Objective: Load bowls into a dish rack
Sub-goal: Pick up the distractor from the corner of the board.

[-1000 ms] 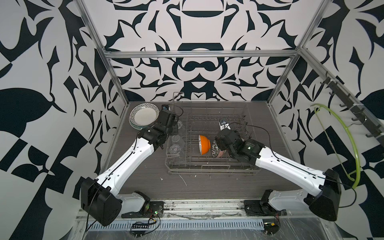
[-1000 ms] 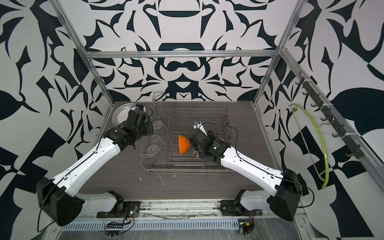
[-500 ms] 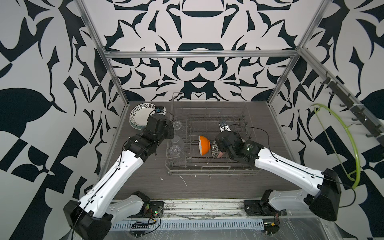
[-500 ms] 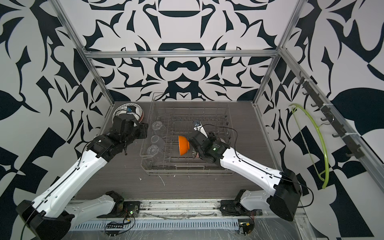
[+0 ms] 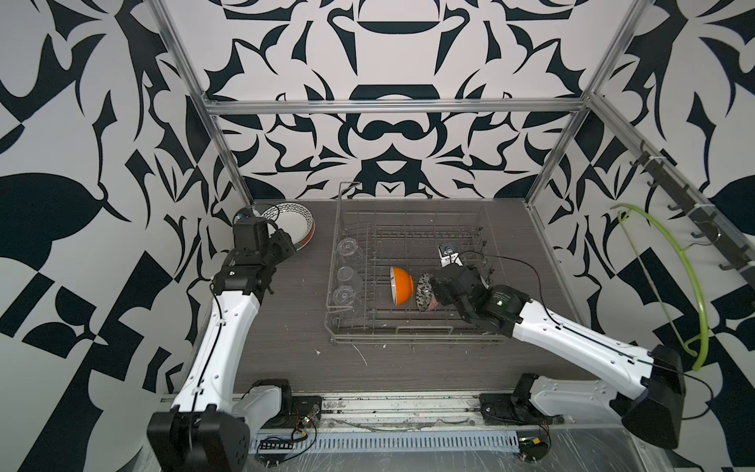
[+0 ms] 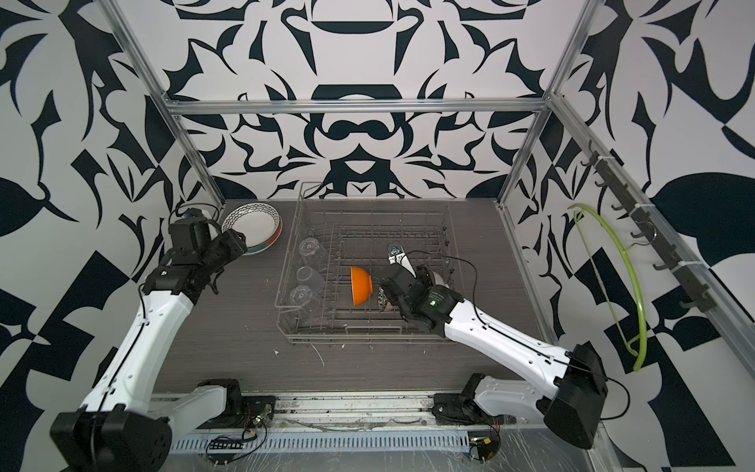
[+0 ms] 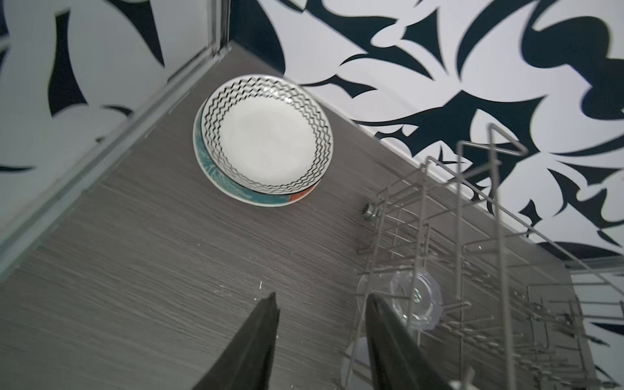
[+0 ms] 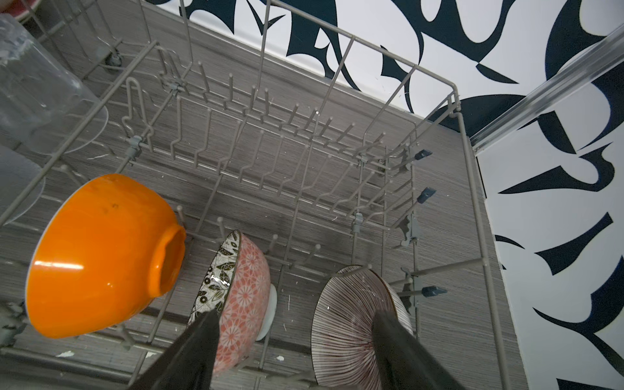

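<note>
I see the dish rack (image 5: 412,332) in the centre of both top views. Inside it, just right of centre, the orange bowl (image 5: 401,286) and the floral bowl (image 5: 423,292) stand on edge; the striped bowl (image 8: 344,320) stands beside them. My right gripper (image 8: 297,313) is spread over the last two, pinching nothing. My left gripper (image 7: 321,297), at centre left near the stacked plates (image 5: 292,220), is spread and empty
</note>
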